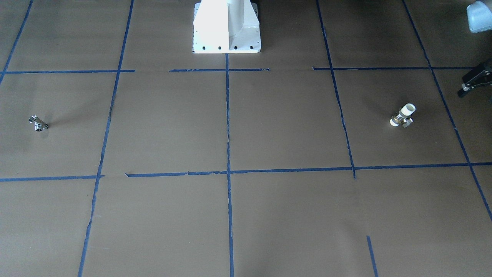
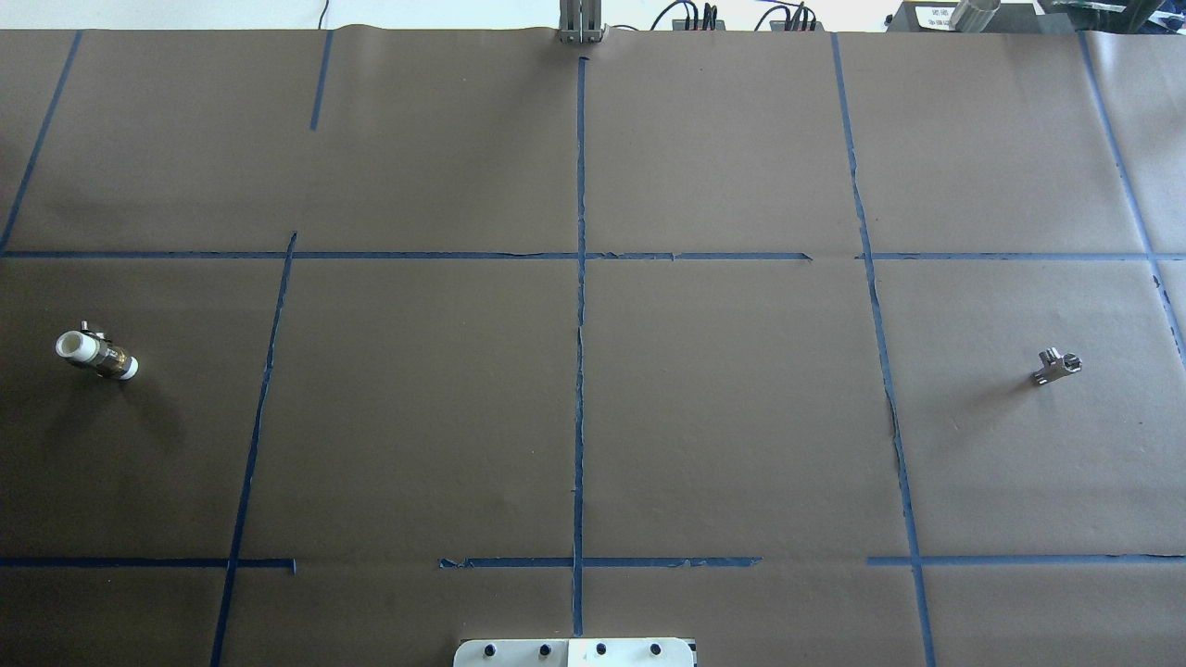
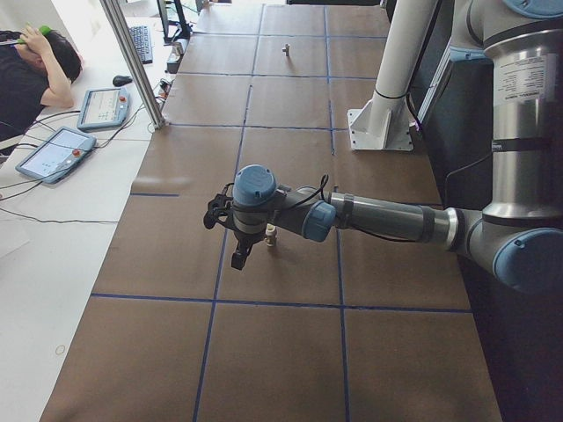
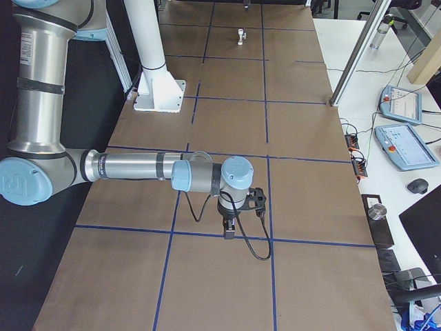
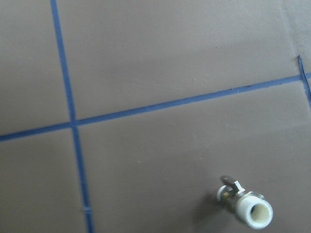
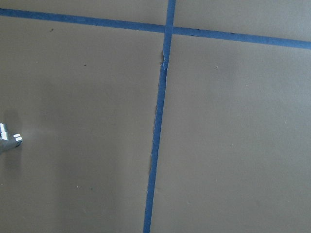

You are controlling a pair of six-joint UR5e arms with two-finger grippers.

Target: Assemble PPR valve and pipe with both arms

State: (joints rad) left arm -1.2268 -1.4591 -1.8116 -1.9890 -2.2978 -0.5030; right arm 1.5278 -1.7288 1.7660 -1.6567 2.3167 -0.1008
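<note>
The PPR valve, with white ends and a metal middle, lies on the brown table on my left side. It also shows in the overhead view, the left wrist view and the exterior left view. The chrome T-shaped pipe lies far off on my right side, at the left edge of the right wrist view. My left gripper hangs above the table beside the valve, apart from it. My right gripper hangs above the table near the pipe. I cannot tell whether either is open or shut.
The white pedestal base stands at the table's robot-side middle. Blue tape lines divide the brown paper cover into squares. An operator and tablets are beside the table's far side.
</note>
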